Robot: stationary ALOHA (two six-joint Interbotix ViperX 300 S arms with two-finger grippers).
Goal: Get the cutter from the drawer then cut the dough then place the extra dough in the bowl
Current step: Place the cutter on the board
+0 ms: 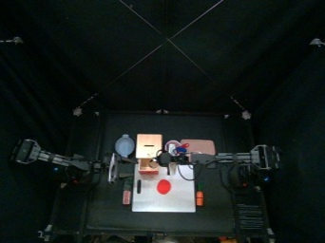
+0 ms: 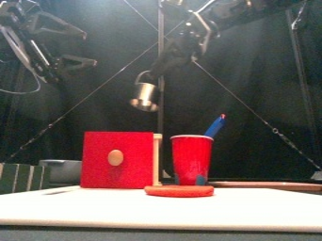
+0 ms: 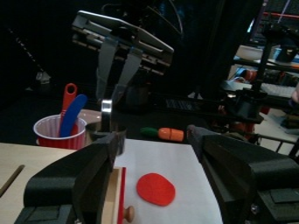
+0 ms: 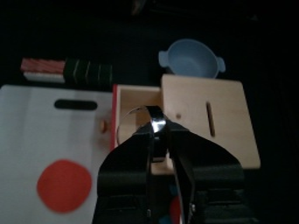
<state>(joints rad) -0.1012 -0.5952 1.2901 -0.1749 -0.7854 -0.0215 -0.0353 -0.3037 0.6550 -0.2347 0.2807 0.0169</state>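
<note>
**Item: round metal cutter**. Hangs in the air by its wire handle, higher than the wooden box and the red cup, above the box's open drawer. It touches nothing on the table.

**Holder: right gripper**. Jaws pressed together on the wire handle, with the cutter's ring dangling below.

**Idle: left gripper**. Jaws spread wide and holding nothing, high over the left side of the white cutting board, just beside the box's red drawer front.

**Target: red dough disc**. Lies flat and whole on the board, near of the box and cup.

**Destination for trimmings: blue-grey bowl**. Stands at the far left, beside the box.

**Step in hand (judged):** carrying the cutter to the dough.

**Handling notes:**
- Bring the cutter toward the near side, clear of the cup and its knives.
- A ring hung on a wire is likely to swing, so let it settle.
- Centre it over the disc so a margin of dough is left all round.
- Lower it level and press straight down; a tilted ring would likely cut only one side.
- The left gripper should stay off the dough.
</note>
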